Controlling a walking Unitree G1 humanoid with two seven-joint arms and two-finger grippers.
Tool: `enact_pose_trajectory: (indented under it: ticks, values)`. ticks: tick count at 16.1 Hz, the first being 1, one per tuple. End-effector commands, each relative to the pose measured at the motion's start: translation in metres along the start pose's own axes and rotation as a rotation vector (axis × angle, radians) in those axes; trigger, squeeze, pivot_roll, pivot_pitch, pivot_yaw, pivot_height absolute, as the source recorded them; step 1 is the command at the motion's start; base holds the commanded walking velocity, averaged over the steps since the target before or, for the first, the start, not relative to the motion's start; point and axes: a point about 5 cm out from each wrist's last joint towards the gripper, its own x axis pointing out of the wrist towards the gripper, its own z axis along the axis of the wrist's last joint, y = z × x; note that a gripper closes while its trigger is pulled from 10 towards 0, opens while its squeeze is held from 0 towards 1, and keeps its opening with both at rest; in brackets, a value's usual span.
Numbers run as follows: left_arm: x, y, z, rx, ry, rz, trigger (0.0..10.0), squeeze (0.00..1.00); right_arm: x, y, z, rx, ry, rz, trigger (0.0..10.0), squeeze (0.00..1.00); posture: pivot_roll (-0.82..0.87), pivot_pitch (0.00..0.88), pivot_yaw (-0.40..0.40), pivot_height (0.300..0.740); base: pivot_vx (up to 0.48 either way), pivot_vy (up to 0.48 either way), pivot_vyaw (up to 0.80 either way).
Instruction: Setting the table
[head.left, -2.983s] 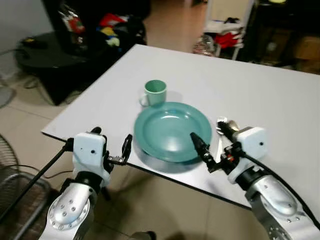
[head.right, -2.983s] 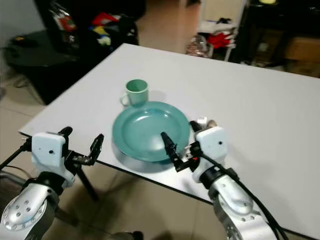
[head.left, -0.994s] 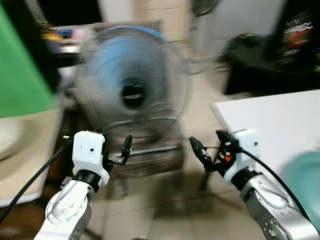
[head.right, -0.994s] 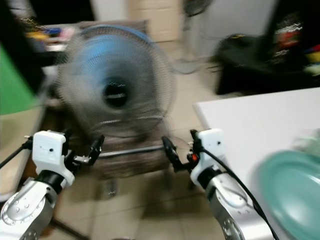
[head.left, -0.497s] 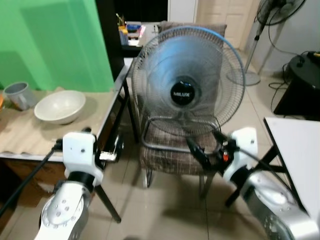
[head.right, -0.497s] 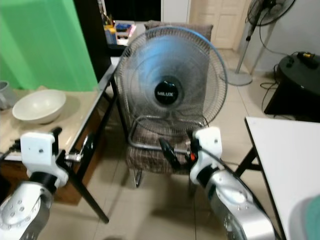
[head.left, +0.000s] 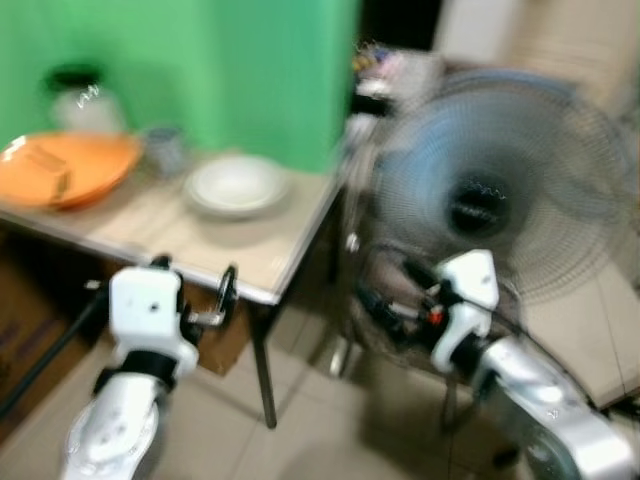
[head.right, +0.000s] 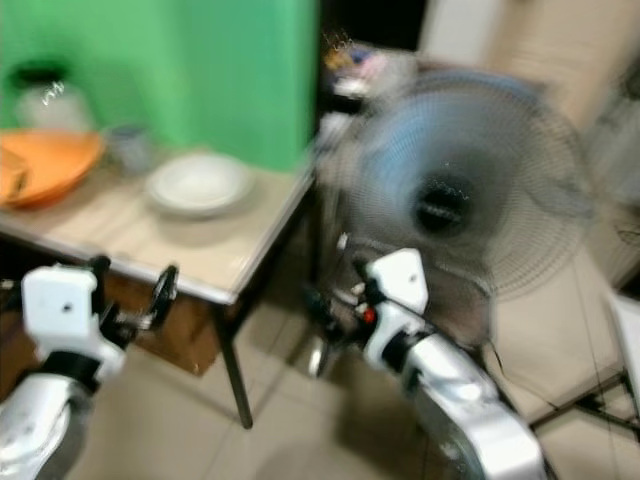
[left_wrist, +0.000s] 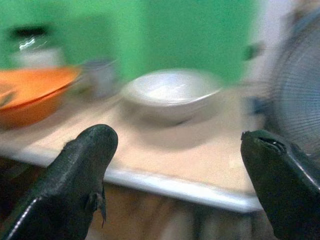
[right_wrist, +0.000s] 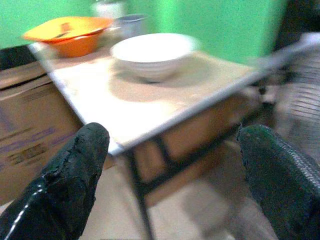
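Blurry: white bowl (head.left: 236, 184) on side table (head.left: 270, 262); both end effectors gaping, empty.

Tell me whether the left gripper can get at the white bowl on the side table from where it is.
Probably not yet. The left gripper is open but hangs off the near edge of the side table, and the white bowl sits further in. Nothing stands between them, so a step closer should do it.

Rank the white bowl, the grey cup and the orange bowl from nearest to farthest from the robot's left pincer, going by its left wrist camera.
From the left pincer, which is open and short of the table's edge:
1. White bowl, straight ahead on the beige table.
2. Orange bowl, off to the left on the table.
3. Grey cup, farther back, by the green wall.
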Motion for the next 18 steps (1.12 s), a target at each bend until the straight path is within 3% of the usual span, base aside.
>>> enact_pose_trajectory:
  ticks: [1, 2, 3, 4, 12, 15, 18]
  values:
    - [0.002, -0.007, 0.006, -0.005, -0.026, -0.043, 10.0, 0.99, -0.005, -0.008, 0.002, -0.017, -0.007, -0.046, 10.0, 1.00, 0.08, 0.000, -0.029, 0.740, 0.349, 0.000, 0.00]
    - [0.002, -0.007, 0.006, 0.003, -0.029, -0.051, 10.0, 0.98, -0.006, -0.010, 0.002, -0.013, -0.005, -0.069, 10.0, 1.00, 0.09, 0.000, -0.031, 0.740, 0.349, 0.000, 0.00]
    - [0.003, -0.008, 0.008, 0.008, -0.031, -0.056, 10.0, 0.98, -0.005, -0.012, 0.001, -0.015, -0.001, -0.089, 10.0, 0.55, 0.10, 0.000, -0.034, 0.740, 0.352, 0.000, 0.00]
    - [0.004, -0.008, 0.008, 0.012, -0.030, -0.070, 10.0, 0.98, -0.004, -0.013, 0.001, -0.018, 0.000, -0.101, 10.0, 0.00, 0.10, 0.000, -0.034, 0.740, 0.352, 0.000, 0.00]
    - [0.002, -0.008, 0.007, 0.047, -0.021, -0.105, 10.0, 0.97, 0.002, -0.009, -0.002, -0.043, 0.025, -0.042, 10.0, 0.00, 0.11, 0.000, -0.033, 0.740, 0.350, 0.000, 0.10]
    - [0.003, -0.008, 0.008, 0.064, -0.021, -0.129, 10.0, 0.97, 0.005, -0.014, 0.002, -0.043, 0.002, -0.088, 10.0, 0.00, 0.12, 0.000, -0.029, 0.740, 0.347, 0.000, 0.80]
    - [0.011, -0.014, 0.008, 0.079, -0.031, -0.235, 10.0, 0.85, 0.007, -0.028, 0.014, 0.020, -0.062, -0.193, 10.0, 0.00, 0.11, 0.000, -0.018, 0.740, 0.000, 0.000, 0.00]
